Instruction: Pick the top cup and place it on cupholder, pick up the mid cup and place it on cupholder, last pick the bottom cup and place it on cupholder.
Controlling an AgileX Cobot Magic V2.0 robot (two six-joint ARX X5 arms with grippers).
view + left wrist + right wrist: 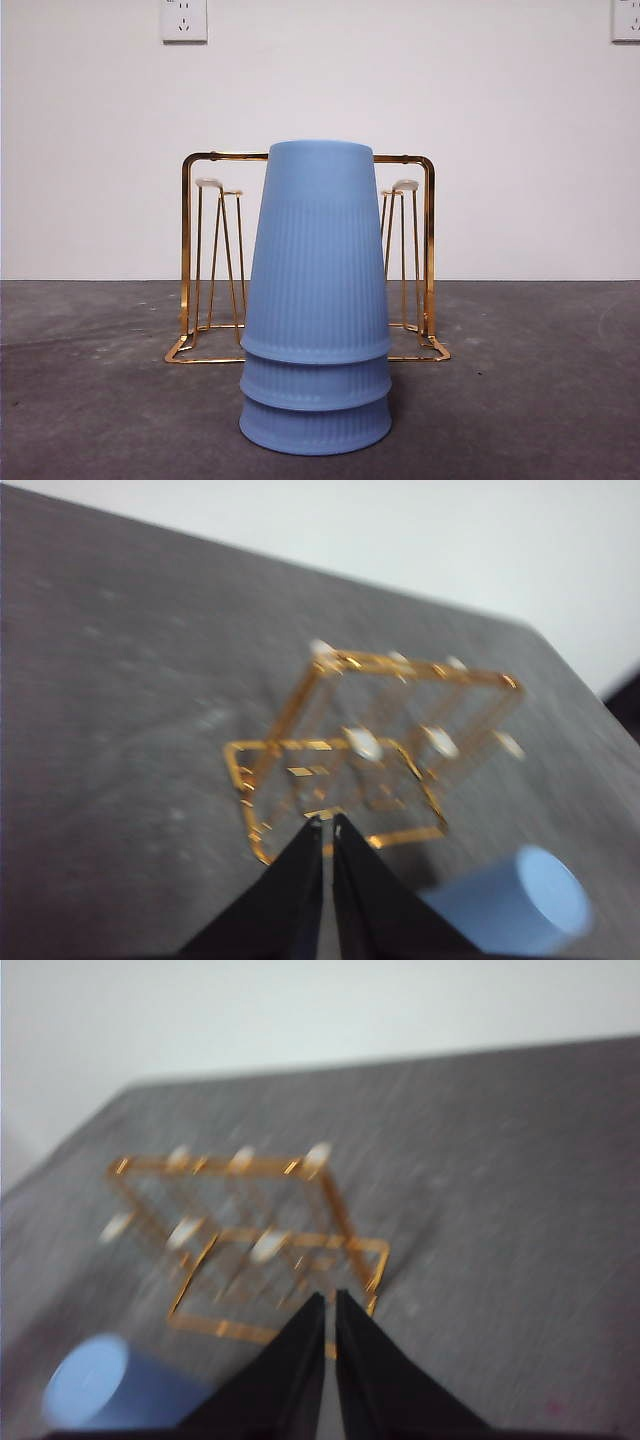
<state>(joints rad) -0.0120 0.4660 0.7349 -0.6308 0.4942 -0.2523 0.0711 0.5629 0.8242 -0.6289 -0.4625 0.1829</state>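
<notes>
Cupholder stands on the grey table just behind three stacked, upturned blue cups. Only the wrist views show the arms: left gripper and right gripper, both pinched closed, empty, above the table.

The stack of blue cups hides the middle of the gold cupholder in the front view, leaving only its side posts and outer prongs visible. Both wrist views are blurred, smearing the rack's wires, and each cuts the cups off at the frame's bottom edge.
</notes>
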